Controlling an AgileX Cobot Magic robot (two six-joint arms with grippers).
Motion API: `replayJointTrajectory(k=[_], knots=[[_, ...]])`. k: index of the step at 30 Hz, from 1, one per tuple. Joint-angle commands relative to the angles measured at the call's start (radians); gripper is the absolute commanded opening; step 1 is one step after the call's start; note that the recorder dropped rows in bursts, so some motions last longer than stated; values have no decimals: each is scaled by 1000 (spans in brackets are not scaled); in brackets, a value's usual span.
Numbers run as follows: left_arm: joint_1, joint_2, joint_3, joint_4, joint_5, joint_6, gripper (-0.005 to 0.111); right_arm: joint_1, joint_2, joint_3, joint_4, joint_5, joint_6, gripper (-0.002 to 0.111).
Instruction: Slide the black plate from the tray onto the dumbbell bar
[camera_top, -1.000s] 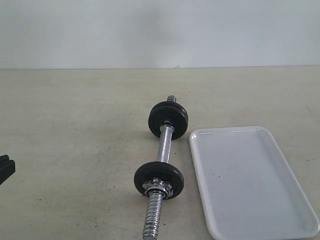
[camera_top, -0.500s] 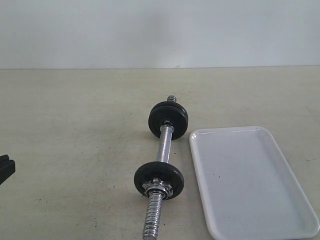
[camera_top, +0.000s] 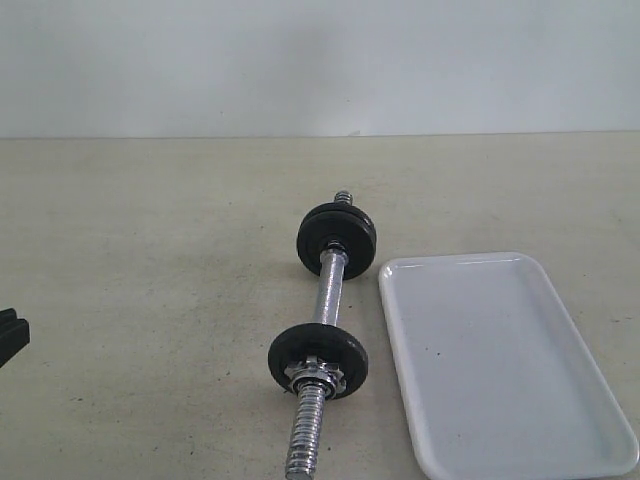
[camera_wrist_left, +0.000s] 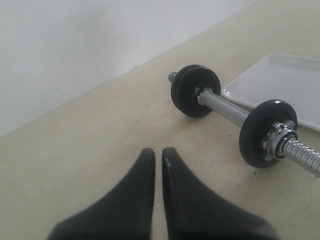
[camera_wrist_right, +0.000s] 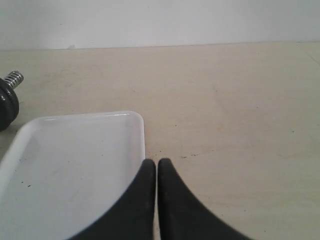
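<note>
The dumbbell bar lies on the beige table, its chrome rod running from back to front. One black plate sits near the front, held by a chrome collar nut. Two black discs sit pressed together at the far end. The white tray lies to the bar's right and holds nothing. In the left wrist view the bar and tray lie ahead of my left gripper, which is shut and empty. My right gripper is shut and empty outside the exterior view.
A black part of the left arm shows at the exterior view's left edge. A pale wall rises behind the table. The bar's threaded front end reaches the exterior view's bottom edge.
</note>
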Motion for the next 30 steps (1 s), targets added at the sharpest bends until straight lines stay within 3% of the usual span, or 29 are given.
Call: replayJointTrajectory(k=[1, 11, 17, 22, 25, 30], knots=[[3, -82, 6, -2, 2, -9, 4, 5, -4, 5, -4, -16, -11, 0], [41, -270, 6, -2, -5, -9, 4, 5, -4, 5, -4, -16, -10, 0], [133, -356, 6, -2, -61, -9, 4, 5, -4, 5, -4, -16, -12, 0], [263, -445, 6, -2, -58, 5, 4, 5, -4, 5, -4, -16, -10, 0], [271, -445, 34, 6, -18, 90, 4, 5, -4, 5, -4, -20, -10, 0], [273, -445, 39, -7, 70, 51, 4, 5, -4, 5, -4, -20, -10, 0]])
